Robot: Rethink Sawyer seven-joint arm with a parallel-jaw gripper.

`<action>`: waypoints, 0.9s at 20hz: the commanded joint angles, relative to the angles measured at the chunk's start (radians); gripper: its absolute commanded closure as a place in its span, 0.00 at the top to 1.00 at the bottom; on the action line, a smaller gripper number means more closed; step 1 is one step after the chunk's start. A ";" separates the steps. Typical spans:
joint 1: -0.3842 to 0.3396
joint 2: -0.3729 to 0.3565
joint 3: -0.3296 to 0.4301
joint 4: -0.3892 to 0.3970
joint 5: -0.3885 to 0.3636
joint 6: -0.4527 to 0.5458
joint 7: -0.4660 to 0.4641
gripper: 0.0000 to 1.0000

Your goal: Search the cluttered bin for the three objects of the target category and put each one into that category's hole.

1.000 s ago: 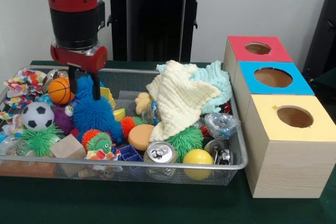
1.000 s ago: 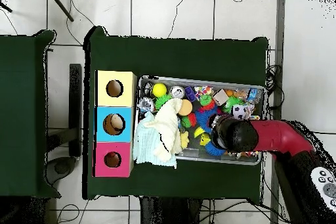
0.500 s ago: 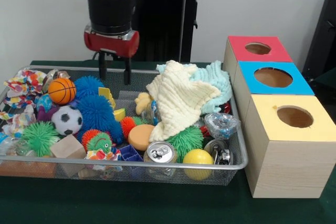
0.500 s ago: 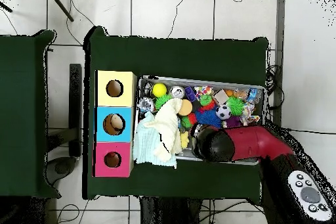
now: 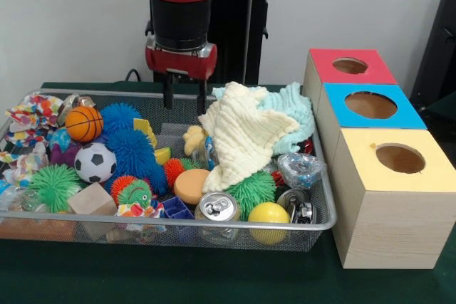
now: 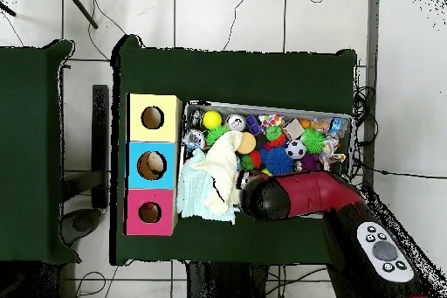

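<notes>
The wire mesh bin is full of toys: a soccer ball, a small basketball, a blue spiky ball, a yellow ball, a drink can and a cream cloth lying over a light blue one. My gripper hangs open and empty above the bin's far side, just left of the cream cloth. In the overhead view the arm's head covers the gripper at the bin's lower edge, beside the cloth.
Three wooden boxes with round holes stand right of the bin: red top, blue top, yellow top. The bin also holds green spiky balls, a wooden block, an orange disc and crushed cans.
My arm has swung right in the front view, from above the blue spiky ball to beside the cream cloth, staying open and empty. The soccer ball has rolled right.
</notes>
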 commanded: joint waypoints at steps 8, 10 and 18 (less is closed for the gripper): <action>0.127 0.159 -0.181 -0.060 -0.018 -0.219 0.183 1.00; 0.149 0.161 -0.203 -0.049 -0.001 -0.240 0.188 1.00; 0.156 0.212 -0.250 -0.093 0.014 -0.294 0.124 1.00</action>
